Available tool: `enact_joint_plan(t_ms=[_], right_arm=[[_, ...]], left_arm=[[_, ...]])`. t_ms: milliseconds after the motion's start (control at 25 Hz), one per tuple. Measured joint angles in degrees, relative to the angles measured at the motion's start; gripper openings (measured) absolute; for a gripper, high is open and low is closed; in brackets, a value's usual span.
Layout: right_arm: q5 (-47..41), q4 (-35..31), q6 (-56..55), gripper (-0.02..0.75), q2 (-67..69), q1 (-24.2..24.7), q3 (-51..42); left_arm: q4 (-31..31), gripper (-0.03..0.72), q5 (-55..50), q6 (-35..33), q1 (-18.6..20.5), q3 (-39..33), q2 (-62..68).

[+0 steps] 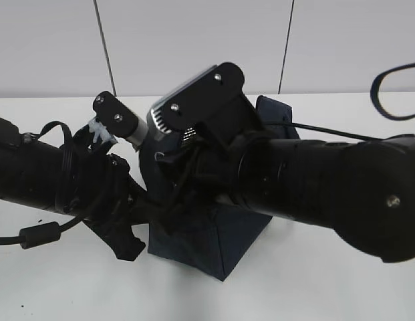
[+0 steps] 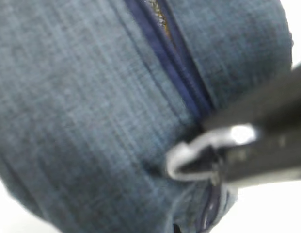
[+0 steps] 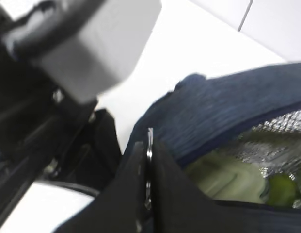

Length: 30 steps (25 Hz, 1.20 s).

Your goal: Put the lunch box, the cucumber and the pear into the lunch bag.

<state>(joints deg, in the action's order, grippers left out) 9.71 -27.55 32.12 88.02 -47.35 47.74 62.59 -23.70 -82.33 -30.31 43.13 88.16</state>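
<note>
The navy lunch bag [image 1: 214, 244] stands mid-table under both arms. In the right wrist view my right gripper [image 3: 149, 141] is shut on the metal ring pull [image 3: 150, 145] of the bag's zipper. Behind it the bag [image 3: 223, 107] gapes, showing foil lining [image 3: 281, 131], the lunch box's pale green lid [image 3: 228, 179] and a blurred yellow-green thing [image 3: 282, 189]; I cannot tell if it is the pear or the cucumber. The left wrist view is filled by the bag's fabric [image 2: 92, 111], with my left gripper's black fingertips against it near the zipper. My left gripper [image 1: 123, 244] is at the bag's left side, its jaws unclear.
The white table [image 1: 327, 294] surrounds the bag. A black cable loop [image 1: 387, 93] lies at the far right. The left arm's grey camera housing [image 3: 92, 48] is close above my right gripper. A white wall stands behind the table.
</note>
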Motion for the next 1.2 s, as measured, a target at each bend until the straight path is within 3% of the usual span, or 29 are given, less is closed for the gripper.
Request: enact_joint_plan(t_ms=[440,760,1200], right_arm=[[-0.51,-23.68,22.96,0.006,-0.86,1.63,4.36],[-6.17,-29.06,24.57,0.006,-1.11,9.48,8.13],[-10.55,-29.64,24.71,0.006,3.56,19.27,13.45]], left_arm=[[0.0,-0.008,-0.52,0.0,0.0,0.0,0.0],[0.18,-0.01,-1.82,0.24,0.0,0.1,0.0],[0.4,-0.012,-4.73,1.73,0.0,-1.04,-0.97]])
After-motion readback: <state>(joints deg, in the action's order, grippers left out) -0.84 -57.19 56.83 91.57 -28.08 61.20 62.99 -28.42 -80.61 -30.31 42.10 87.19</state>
